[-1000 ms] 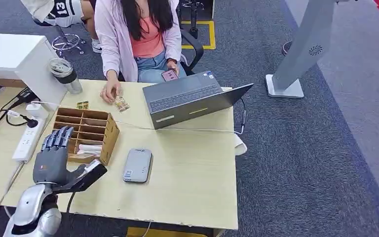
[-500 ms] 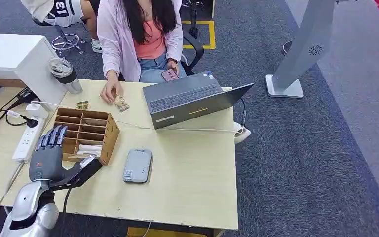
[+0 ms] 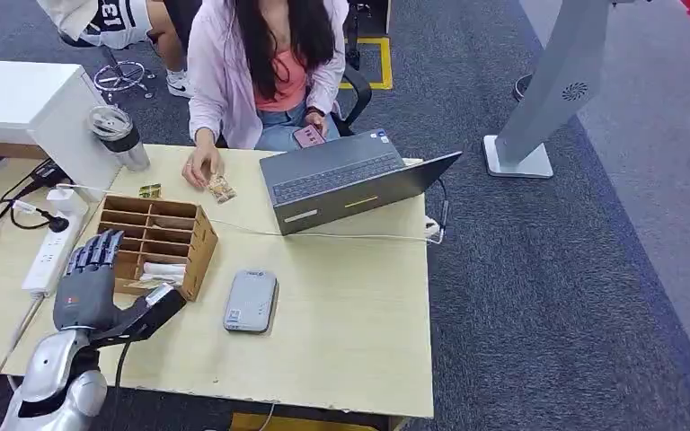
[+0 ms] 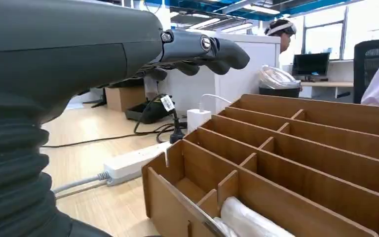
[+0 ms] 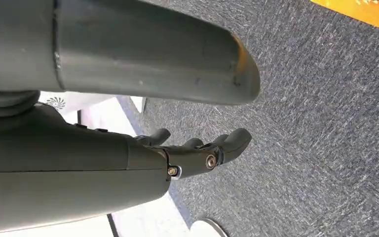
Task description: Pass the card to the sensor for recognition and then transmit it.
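left robot hand (image 3: 90, 283): matte dark grey plastic, hovering flat by the near-left corner of the wooden organizer, fingers stretched out and apart, thumb sticking out sideways, gripping nothing
right robot hand (image 5: 197, 150): same grey shell, hanging over dark speckled carpet, fingers loosely apart, nothing in it
card (image 3: 163, 269): can't tell exactly which piece it is or where it's lying
sensor (image 3: 251, 301): smooth light-grey slab with rounded corners and a small label, lying flat on the bench right of the organizer, apart from it
organizer (image 3: 199, 235): thin brown plywood, gridded into rectangular slots, sitting between the hand and the laptop
bench (image 3: 350, 314): pale wood-grain top
laptop (image 3: 346, 180): dark grey, lying open at the far edge, a thin white cable running across the bench in front of it
person (image 3: 265, 67): sitting behind the bench, one hand resting on a small patterned piece
power strip (image 3: 49, 251): white, glossy, left of the organizer
tumbler (image 3: 119, 136): clear with a lid, standing far left
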Robot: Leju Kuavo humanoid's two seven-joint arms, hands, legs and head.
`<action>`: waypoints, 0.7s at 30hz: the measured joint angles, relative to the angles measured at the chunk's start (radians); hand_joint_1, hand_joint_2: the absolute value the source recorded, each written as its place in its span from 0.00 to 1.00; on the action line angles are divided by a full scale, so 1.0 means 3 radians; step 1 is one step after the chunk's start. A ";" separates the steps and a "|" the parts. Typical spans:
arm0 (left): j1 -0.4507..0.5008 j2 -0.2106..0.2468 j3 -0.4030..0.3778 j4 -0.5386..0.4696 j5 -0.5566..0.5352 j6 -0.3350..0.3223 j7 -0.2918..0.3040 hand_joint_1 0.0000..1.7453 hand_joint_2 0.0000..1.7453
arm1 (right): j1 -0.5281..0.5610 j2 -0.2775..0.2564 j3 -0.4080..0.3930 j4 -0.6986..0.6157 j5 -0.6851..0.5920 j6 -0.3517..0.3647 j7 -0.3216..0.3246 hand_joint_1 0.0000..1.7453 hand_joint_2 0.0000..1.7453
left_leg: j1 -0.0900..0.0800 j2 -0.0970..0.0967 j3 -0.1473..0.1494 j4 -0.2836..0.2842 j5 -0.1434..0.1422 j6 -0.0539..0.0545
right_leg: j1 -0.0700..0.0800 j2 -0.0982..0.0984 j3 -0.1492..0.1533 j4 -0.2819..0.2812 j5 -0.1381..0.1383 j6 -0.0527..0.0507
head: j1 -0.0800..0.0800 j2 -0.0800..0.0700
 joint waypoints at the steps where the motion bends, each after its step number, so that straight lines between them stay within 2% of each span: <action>1: 0.0000 0.0000 0.0000 0.0004 0.0000 0.0000 0.0000 0.00 1.00 | 0.0000 0.0000 0.0000 0.0001 0.0000 0.0000 0.0000 0.00 0.00 | 0.0000 0.0000 0.0000 0.0000 0.0000 0.0000 | 0.0000 0.0000 0.0000 0.0000 0.0000 0.0000 | 0.0000 0.0000; 21: -0.0001 0.0000 0.0003 0.0006 0.0000 0.0000 0.0000 0.00 1.00 | 0.0000 0.0000 0.0000 0.0000 0.0000 0.0000 0.0000 0.00 0.00 | 0.0000 0.0000 0.0000 0.0000 0.0000 0.0000 | 0.0000 0.0000 0.0000 0.0000 0.0000 0.0000 | 0.0000 0.0000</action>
